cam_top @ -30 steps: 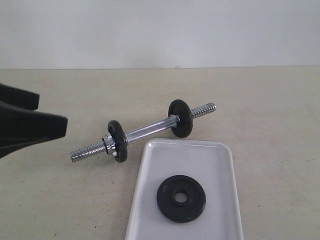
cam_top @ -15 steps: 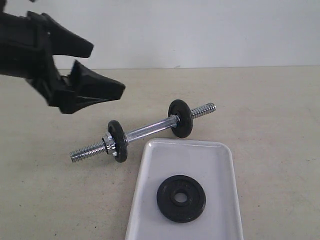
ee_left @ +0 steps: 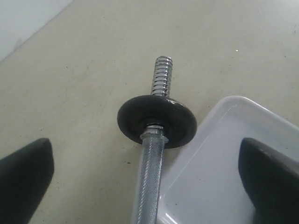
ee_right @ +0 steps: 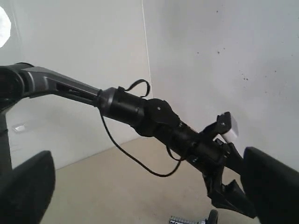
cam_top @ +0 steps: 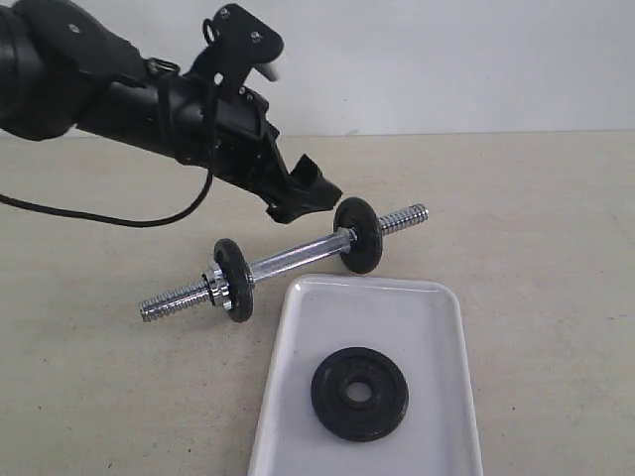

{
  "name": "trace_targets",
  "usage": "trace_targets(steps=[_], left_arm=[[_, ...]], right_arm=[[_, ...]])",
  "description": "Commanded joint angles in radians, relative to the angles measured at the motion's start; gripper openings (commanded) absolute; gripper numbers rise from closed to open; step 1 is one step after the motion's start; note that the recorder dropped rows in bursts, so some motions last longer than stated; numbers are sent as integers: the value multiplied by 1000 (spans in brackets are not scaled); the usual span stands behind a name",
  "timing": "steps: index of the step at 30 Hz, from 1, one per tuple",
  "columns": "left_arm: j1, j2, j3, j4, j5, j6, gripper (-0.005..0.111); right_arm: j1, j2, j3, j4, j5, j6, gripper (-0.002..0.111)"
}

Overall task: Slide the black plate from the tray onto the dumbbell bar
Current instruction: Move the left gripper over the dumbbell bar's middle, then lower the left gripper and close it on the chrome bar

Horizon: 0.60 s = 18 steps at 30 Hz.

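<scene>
Desk (cam_top: 556, 218): one, beige.
Tray (cam_top: 397, 307): one, white, holding one black plate (cam_top: 359, 393).
Dumbbell bar (cam_top: 298, 258): one, carrying two discs (cam_top: 234, 279) (cam_top: 357, 234).
Left pincer (cam_top: 310, 196): open, over bar.
Right pincer (ee_right: 149, 186): open, empty.

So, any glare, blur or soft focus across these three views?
Exterior view: soft, even light, faint shadows, the white tray nearly washed out. Left wrist view: the dumbbell bar shows crisp knurling, the left fingers are dark blurs. Right wrist view: bright glare at one corner, right fingers out of focus.
</scene>
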Motion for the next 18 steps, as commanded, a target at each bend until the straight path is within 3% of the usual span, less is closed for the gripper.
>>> trace_targets(steps=[1, 18], left_arm=[[-7, 103, -58, -3, -11, -6, 99], [-7, 281, -87, 35, -77, 33, 99]], right_arm=[[-6, 6, -5, 0, -3, -4, 105], [-6, 6, -5, 0, -18, -4, 105]])
